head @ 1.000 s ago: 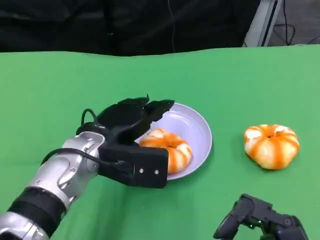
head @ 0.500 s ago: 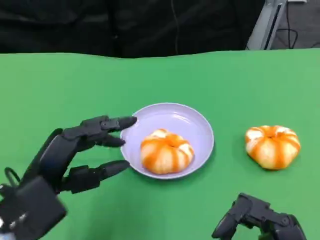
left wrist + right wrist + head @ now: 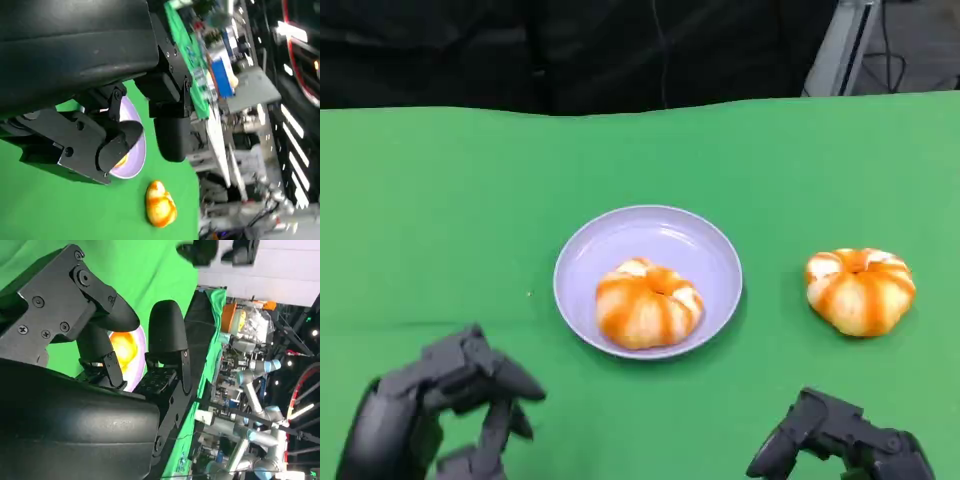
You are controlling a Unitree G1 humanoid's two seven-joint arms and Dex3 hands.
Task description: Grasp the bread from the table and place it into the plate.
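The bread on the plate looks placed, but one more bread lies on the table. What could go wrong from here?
1. The bread on the plate sits toward the near rim of the plate; a second one dropped beside it might push it off.
2. The other bread lies nearer the right hand; reaching with the left hand would probably cross the plate and could bump it.

Open green table point(image 3: 440, 200) around plate point(image 3: 620, 232); second bread point(image 3: 860, 290) lies right, well apart.
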